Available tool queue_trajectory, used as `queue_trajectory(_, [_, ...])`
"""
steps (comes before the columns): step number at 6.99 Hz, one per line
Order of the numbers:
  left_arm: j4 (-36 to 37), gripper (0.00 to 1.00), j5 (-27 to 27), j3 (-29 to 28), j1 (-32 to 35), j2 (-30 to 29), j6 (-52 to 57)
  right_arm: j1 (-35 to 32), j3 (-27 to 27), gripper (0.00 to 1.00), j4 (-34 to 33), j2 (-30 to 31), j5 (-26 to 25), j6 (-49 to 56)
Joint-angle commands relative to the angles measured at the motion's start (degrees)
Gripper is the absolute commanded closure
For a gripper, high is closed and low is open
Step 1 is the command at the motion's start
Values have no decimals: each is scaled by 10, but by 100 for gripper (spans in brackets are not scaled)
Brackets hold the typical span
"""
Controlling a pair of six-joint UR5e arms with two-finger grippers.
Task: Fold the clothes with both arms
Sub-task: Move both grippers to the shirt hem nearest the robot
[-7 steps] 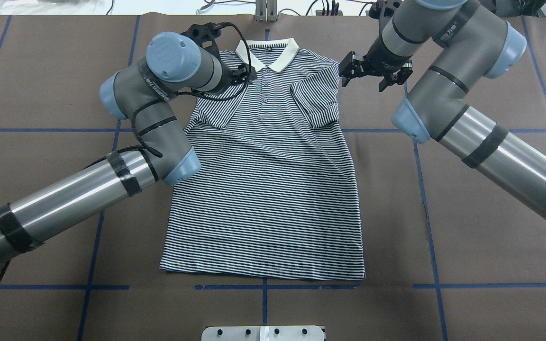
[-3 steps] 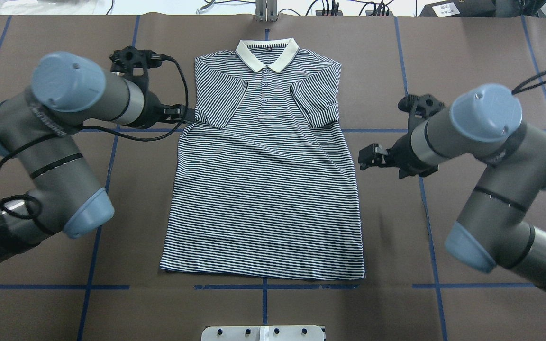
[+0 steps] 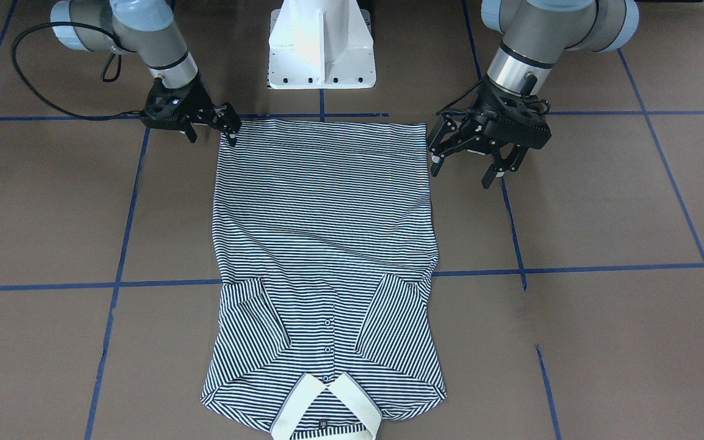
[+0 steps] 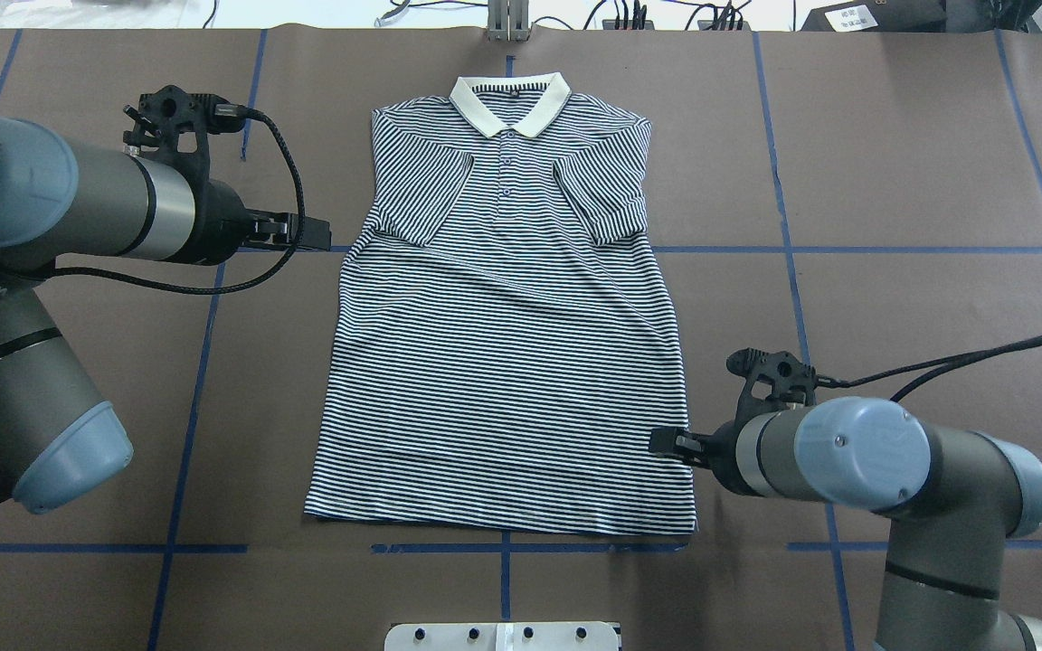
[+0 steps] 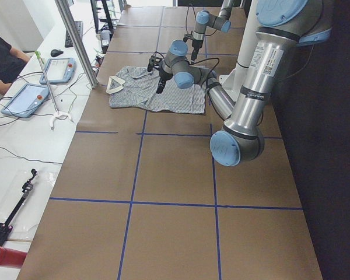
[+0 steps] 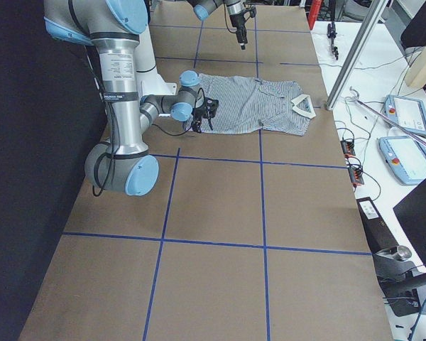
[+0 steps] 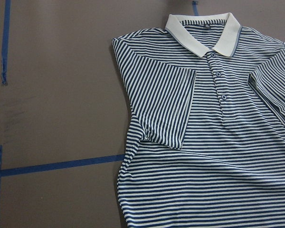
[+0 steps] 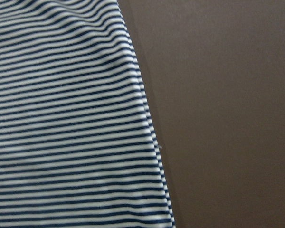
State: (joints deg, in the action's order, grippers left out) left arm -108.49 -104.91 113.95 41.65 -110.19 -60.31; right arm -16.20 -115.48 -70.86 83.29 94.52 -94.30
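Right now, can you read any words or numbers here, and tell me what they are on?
Nothing here can be read for sure.
Neck tag in the shirt: too small to read.
White sticker on the left arm: print too small.
Second sticker on the right arm: print too small.
Paper label on the black box: blurred.
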Motion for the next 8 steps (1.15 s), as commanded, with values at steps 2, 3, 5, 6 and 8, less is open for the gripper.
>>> queue_trajectory(2, [0,0,1,5,-2,-4,-6,49,2,1,-7,7,-26,-18])
queue_trajectory(3, [0,0,1,5,-3,-4,-7,50,2,3,-7,9,-25,-18])
queue_trajectory(5, [0,0,1,3,-3,-4,-7,53,7,20,-7,4,-21,-18])
queue_trajectory(6, [-1,0,1,2,-3,-3,-6,54,9,26,-8,3,-20,-18])
queue_trajectory(8, [-1,0,1,0,-3,-3,-6,55,10,73,-8,2,-19,-16])
